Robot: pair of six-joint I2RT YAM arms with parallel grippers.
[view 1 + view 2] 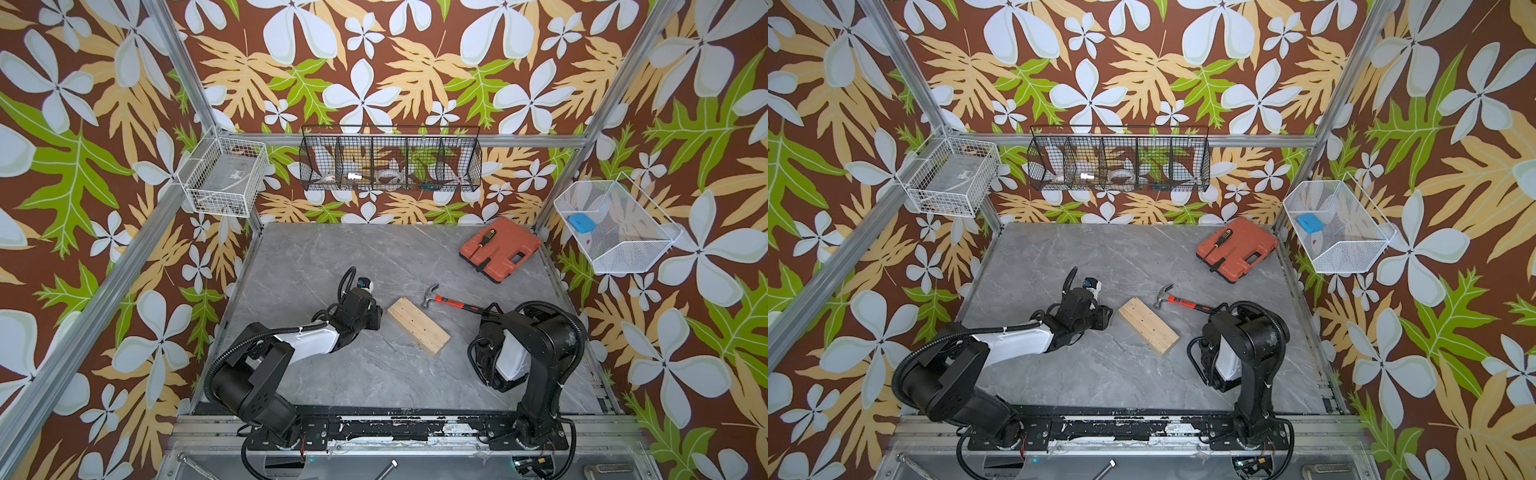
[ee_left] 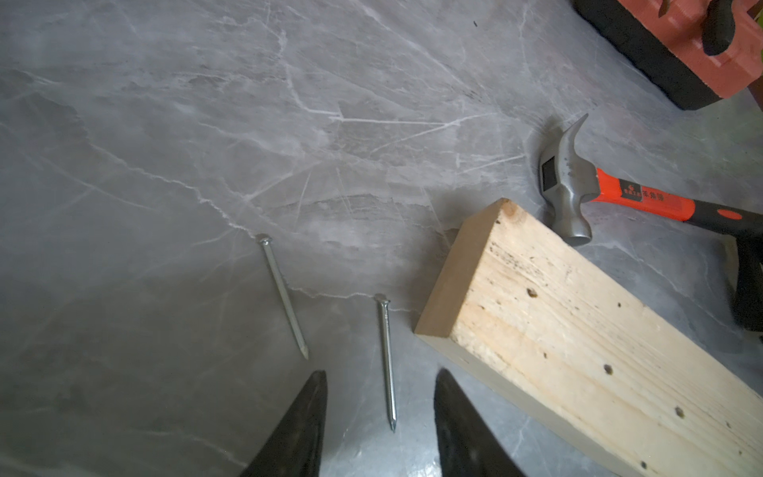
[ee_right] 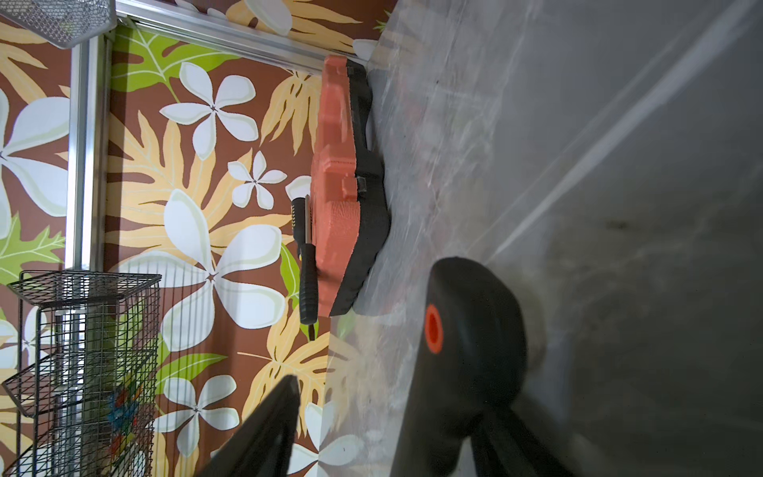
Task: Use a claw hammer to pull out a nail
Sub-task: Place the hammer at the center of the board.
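The hammer [image 1: 452,301] lies just right of the block [image 1: 419,325], so the right gripper [image 3: 386,396], jaws wide at its handle end, should back straight off without nudging it; left gripper [image 2: 382,373] half-open, empty.

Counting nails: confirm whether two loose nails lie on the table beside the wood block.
Yes: one nail and a second nail lie flat on the table, beside the wood block.

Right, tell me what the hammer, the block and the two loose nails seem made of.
Claw hammer: shiny grey head, likely polished steel; glossy orange shaft, perhaps fibreglass or plastic; matte black grip, rubbery. Block: bare pale wood, grain and holes showing. Nails: bright silvery metal, probably steel.
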